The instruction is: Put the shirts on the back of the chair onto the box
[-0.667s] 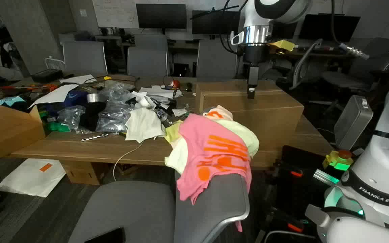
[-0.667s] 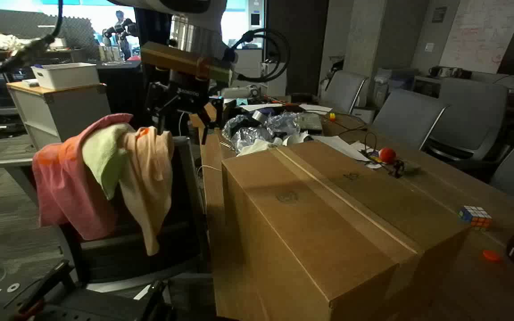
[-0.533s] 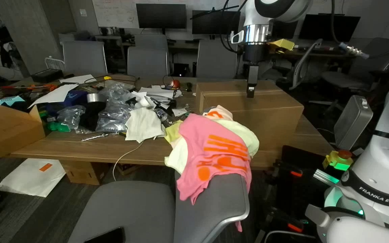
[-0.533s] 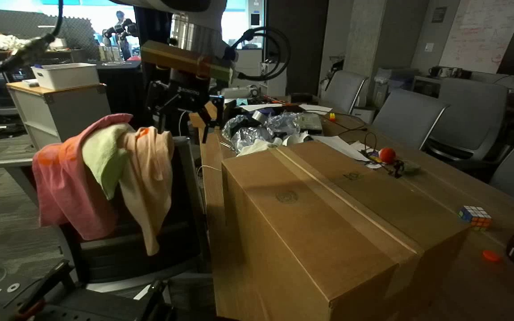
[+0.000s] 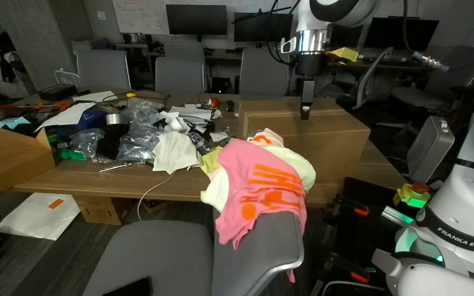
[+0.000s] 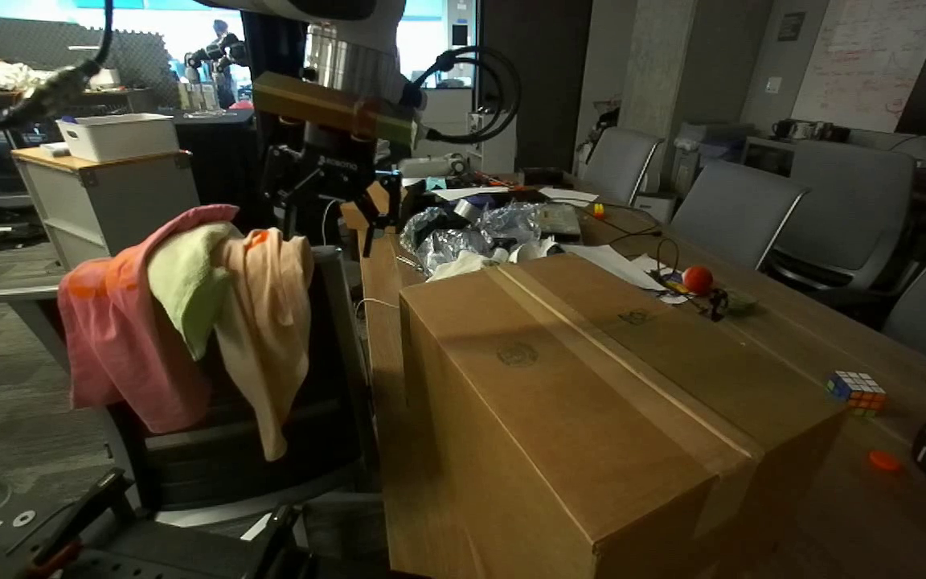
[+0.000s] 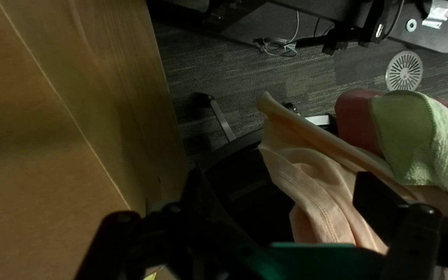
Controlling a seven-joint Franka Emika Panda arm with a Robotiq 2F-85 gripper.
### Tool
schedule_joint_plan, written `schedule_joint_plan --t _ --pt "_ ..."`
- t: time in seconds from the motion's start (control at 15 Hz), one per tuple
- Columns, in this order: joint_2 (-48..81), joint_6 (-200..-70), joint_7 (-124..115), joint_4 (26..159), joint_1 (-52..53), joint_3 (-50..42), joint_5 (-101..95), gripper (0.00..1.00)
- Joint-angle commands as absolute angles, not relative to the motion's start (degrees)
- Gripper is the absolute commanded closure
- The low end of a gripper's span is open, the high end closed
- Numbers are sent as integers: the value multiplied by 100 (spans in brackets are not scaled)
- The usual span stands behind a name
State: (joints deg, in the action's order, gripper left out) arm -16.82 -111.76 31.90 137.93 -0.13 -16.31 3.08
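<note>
On the table (image 5: 84,176) near the box (image 6: 592,386), crumpled plastic (image 6: 451,249), papers (image 6: 612,265), a puzzle cube (image 6: 857,392), fingers (image 7: 379,202) spread apart

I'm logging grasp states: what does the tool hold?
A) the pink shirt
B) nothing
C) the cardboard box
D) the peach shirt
B: in an exterior view the tool stands open with nothing in it, and the pink shirt and peach shirt hang over the chair back.
</note>
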Motion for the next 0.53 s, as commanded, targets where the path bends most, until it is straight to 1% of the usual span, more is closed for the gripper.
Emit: schedule_joint_plan --t 0.0,0.47 --pt "-1645 -11126 3036 13695 -94 -1254 184 0" --pt "-1514 -10839 2593 13473 163 -508 155 0"
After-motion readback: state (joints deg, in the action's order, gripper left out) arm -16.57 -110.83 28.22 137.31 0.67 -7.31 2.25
